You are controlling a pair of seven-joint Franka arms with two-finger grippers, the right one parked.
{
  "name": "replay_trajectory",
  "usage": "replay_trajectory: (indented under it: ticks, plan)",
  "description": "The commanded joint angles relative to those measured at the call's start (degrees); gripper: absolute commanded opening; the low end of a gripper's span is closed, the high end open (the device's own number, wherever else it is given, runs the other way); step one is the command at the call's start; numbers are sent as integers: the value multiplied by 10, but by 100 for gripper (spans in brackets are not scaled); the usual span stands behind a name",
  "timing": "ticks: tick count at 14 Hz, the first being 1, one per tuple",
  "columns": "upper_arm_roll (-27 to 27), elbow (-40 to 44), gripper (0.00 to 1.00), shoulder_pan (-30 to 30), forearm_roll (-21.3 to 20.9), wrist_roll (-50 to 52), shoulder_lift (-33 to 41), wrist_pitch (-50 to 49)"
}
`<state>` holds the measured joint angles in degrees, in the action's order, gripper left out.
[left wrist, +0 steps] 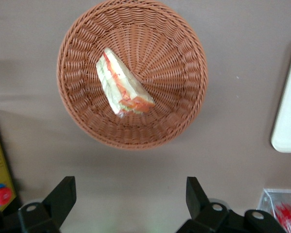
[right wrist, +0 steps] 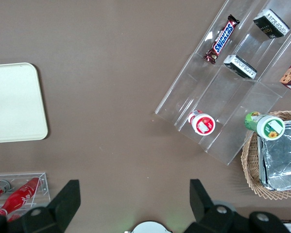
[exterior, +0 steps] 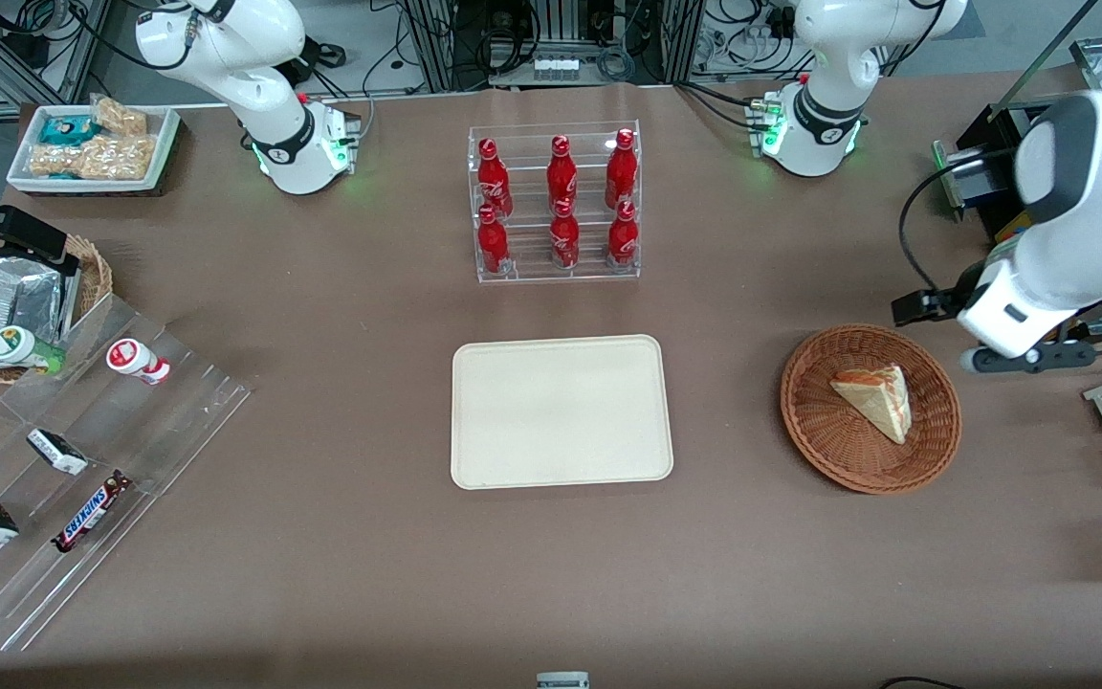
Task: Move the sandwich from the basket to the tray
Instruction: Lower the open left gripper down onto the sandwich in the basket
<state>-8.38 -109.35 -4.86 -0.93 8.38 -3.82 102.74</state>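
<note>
Sandwich in basket, tray beside it.
Clear-wrapped triangular wedge sandwich (exterior: 876,401) lies in round brown wicker basket (exterior: 934,450); flat cream rectangular plastic tray (exterior: 561,411) lies beside basket toward parked arm's end; open gripper (left wrist: 128,201) hovers above table near basket.

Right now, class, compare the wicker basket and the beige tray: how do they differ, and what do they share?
The basket is round, brown and woven; the tray is rectangular, cream and smooth. The basket holds the sandwich; the tray holds nothing. The basket lies toward the working arm's end, the tray mid-table. Both are shallow and rest on the table. The hand hovers open above the table beside the basket.
</note>
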Motion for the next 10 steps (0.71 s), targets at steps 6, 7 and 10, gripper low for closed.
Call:
replay_trajectory:
  ticks: [6, 7, 10]
  plan:
    - [4, -106, 100, -6, -11, 208, -17, 168]
    - [5, -104, 100, -13, -20, 241, -26, 177]
    - [6, -107, 100, -32, -54, 363, -52, 217]
